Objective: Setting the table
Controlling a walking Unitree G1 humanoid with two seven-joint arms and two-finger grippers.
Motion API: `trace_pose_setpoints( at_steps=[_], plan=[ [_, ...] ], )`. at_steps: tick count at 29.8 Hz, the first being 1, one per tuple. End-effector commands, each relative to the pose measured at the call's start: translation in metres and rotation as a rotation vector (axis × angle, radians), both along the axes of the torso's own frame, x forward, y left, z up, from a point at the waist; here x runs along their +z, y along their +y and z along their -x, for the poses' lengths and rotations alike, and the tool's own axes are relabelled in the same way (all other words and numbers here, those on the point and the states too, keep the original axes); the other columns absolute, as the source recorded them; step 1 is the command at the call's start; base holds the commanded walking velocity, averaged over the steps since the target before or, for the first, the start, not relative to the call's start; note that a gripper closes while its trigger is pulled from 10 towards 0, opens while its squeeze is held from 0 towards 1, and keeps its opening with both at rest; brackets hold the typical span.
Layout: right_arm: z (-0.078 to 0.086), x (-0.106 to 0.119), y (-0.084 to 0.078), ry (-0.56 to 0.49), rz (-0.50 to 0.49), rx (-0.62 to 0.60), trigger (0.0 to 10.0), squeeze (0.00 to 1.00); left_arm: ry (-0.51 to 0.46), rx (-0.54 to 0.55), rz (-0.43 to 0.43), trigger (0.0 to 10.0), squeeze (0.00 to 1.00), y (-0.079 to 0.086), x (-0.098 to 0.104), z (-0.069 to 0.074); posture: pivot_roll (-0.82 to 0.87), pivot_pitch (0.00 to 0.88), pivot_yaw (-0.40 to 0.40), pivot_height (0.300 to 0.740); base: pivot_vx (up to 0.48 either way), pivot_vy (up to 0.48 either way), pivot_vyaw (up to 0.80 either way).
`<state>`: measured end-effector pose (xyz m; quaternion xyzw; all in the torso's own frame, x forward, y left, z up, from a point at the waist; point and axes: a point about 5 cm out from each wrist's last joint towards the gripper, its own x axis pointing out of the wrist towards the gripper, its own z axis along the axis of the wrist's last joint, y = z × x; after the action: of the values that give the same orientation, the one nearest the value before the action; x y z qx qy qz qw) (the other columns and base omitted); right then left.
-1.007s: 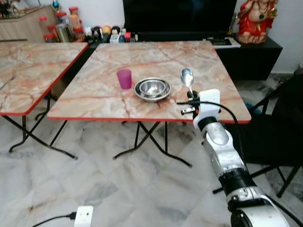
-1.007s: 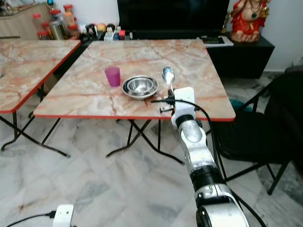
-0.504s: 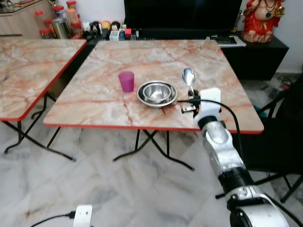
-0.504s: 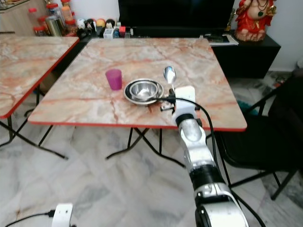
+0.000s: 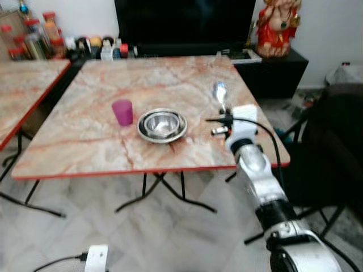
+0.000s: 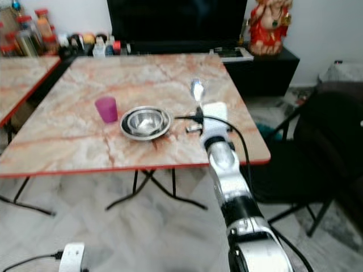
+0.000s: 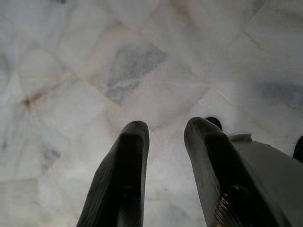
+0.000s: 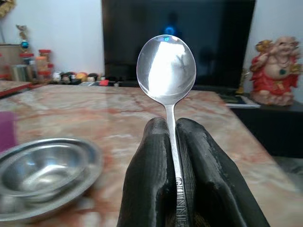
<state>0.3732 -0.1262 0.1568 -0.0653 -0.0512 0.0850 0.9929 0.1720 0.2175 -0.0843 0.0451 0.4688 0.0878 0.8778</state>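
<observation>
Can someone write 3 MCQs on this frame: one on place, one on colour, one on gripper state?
1. Where is the cup relative to the bowl?
A. On the robot's left of it
B. Inside it
C. On the floor

2. What colour is the cup?
A. Green
B. Purple-pink
C. White

3. What is the right gripper doing?
A. Hanging open
B. Shut on the cup
C. Shut on the spoon

Answers:
1 A, the cup stands apart on the table, left of the bowl.
2 B, the head views show a purple-pink cup.
3 C, the fingers clamp the spoon handle, its bowl end up.
</observation>
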Motion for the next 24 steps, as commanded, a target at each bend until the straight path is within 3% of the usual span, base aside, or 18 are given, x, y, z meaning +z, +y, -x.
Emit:
trace_pose_setpoints(
  at_steps=[1, 4, 24],
  plan=[
    [0.0004, 0.0035, -0.0024, -0.02, 0.024, 0.005, 10.0, 0.0, 0.009, 0.004, 0.005, 10.0, 0.0, -0.0018, -0.0011, 0.0014, -0.05, 0.0, 0.033, 0.74, 0.255, 0.0, 0.8],
    [0.001, 0.0024, -0.0021, -0.019, 0.013, 0.003, 10.0, 0.0, 0.01, 0.003, 0.006, 10.0, 0.0, -0.002, -0.0014, 0.0018, -0.05, 0.0, 0.032, 0.74, 0.254, 0.0, 0.8],
    [0.0007, 0.0004, -0.0021, -0.003, -0.009, -0.013, 10.0, 0.0, 0.009, -0.002, 0.004, 10.0, 0.0, -0.0019, -0.001, 0.0011, -0.05, 0.0, 0.035, 0.74, 0.255, 0.0, 0.0]
  ],
)
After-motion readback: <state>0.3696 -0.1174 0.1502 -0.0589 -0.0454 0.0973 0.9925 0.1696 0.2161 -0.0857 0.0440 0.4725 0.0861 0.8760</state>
